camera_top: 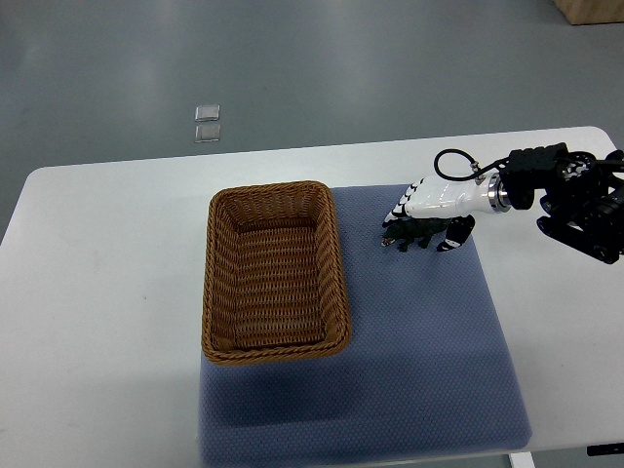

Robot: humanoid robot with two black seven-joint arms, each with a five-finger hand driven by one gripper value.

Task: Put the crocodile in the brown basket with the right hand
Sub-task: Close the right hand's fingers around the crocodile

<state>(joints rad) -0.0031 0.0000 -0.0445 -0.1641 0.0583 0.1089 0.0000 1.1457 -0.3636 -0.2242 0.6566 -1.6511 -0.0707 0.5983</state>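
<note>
A small dark green toy crocodile lies on the blue mat, just right of the brown wicker basket. My right hand reaches in from the right edge and sits on top of the crocodile. Its striped fingertips curl down on the toy's left side and the thumb on its right, but the hand is still open around it. Whether the toy still touches the mat I cannot tell. The basket is empty. The left arm is out of view.
The mat covers the right half of the white table, and the basket overlaps its left edge. Two small clear squares lie on the grey floor beyond the table. A cardboard box corner shows at the top right.
</note>
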